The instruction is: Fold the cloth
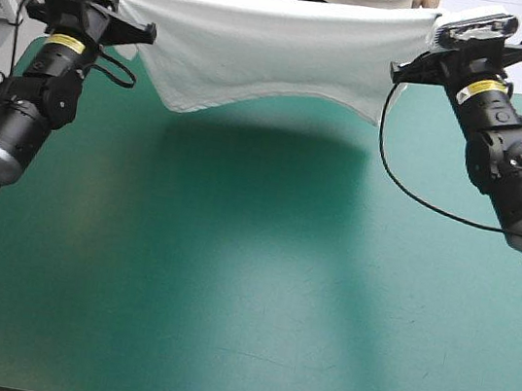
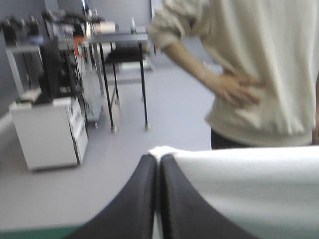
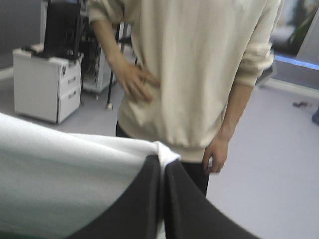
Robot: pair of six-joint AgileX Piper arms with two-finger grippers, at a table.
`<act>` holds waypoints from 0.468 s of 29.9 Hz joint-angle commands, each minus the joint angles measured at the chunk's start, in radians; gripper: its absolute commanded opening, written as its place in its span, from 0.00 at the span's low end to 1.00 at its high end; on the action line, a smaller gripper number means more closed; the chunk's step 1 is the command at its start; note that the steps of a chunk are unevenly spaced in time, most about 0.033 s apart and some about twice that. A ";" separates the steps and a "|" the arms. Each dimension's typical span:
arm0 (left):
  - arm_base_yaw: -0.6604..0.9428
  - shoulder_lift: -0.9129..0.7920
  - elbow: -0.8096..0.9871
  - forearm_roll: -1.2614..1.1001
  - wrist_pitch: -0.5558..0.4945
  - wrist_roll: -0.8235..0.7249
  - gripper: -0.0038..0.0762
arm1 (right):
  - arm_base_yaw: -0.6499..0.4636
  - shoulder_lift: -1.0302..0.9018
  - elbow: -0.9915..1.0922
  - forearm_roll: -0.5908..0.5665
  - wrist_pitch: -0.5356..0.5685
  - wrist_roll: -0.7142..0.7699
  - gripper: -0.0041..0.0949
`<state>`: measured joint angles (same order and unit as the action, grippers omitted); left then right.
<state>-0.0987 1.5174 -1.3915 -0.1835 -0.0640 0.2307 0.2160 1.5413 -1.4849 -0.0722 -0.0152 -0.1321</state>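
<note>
T-shirt [image 1: 263, 48] stretched between 2 raised grippers.
Left gripper [image 2: 158, 158] and right gripper [image 3: 162, 160] each clamp a top corner; its lower edge sags above the teal-green cover [image 1: 248, 282].

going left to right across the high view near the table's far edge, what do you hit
left gripper pinching one corner → T-shirt hanging stretched above the table → right gripper pinching the other corner
</note>
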 commanded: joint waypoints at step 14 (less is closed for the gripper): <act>0.001 0.041 0.189 -0.009 0.436 -0.004 0.04 | -0.008 -0.017 0.333 0.140 0.244 -0.055 0.02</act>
<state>-0.0987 1.6353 -1.2179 -0.1875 0.3780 0.1868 0.2160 1.6186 -1.2281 0.0254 0.2862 -0.1482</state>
